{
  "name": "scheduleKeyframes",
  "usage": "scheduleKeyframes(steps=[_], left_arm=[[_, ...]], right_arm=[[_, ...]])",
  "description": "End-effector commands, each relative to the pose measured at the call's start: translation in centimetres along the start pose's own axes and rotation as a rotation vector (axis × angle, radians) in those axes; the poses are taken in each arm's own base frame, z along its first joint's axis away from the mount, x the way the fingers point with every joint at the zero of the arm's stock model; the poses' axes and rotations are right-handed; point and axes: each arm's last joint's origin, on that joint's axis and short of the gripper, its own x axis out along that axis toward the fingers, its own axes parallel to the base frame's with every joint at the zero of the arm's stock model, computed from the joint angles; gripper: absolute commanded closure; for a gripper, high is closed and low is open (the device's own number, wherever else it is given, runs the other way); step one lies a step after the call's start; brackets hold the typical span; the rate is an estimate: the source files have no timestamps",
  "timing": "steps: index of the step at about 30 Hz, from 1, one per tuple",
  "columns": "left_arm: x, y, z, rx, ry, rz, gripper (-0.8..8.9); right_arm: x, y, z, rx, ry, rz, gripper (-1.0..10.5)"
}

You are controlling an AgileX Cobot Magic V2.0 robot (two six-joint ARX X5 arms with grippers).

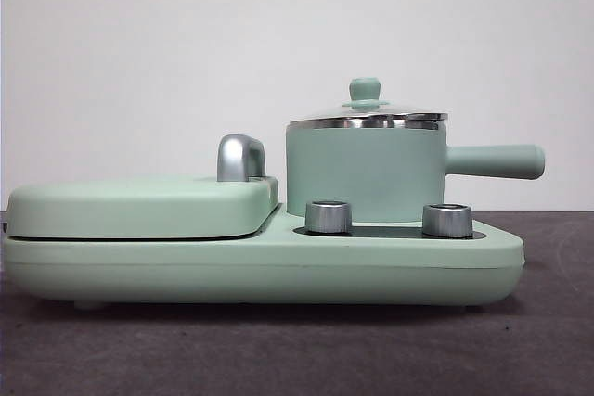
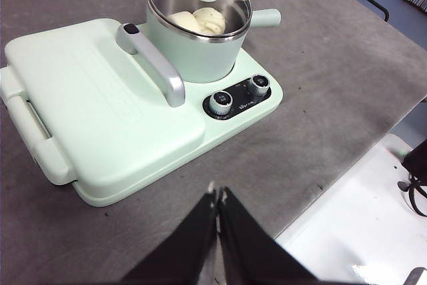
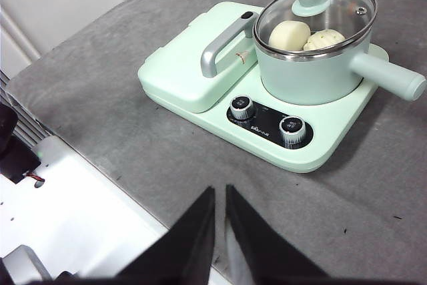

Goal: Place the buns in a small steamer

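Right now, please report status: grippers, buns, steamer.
Left gripper shut, right gripper nearly shut, both empty and clear of cooker. Buns inside small steamer, glass lid on. Nothing in the way.

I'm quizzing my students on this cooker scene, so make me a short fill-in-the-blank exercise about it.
1. Both buns lie inside the small steamer, under its glass ____.
2. The steamer's straight handle sticks out on the side away from the flat ____.
3. In front of the steamer sit ____ silver knobs.

Missing words: lid; griddle; two
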Motion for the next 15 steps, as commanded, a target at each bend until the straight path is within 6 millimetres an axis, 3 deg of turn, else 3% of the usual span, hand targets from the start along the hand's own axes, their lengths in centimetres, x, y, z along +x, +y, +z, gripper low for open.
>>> scheduleKeyframes(steps=[1, 9, 15], left_arm=[[-0.4, -0.1, 0.3, 0.001, -0.025, -0.009, 8.07], [0.5, 0.7, -0.6, -0.086, -0.072, 0.158, 8.07], [3.0, 2.6, -3.3, -0.057, -0.174, 0.358, 8.07]], right_arm=[[-0.3, 0.1, 0.2, -0.019, -0.019, 0.008, 9.2], [-0.3, 0.1, 0.2, -0.019, -0.019, 0.008, 9.2], [-0.3, 0.1, 0.2, -0.018, -0.019, 0.008, 9.2]])
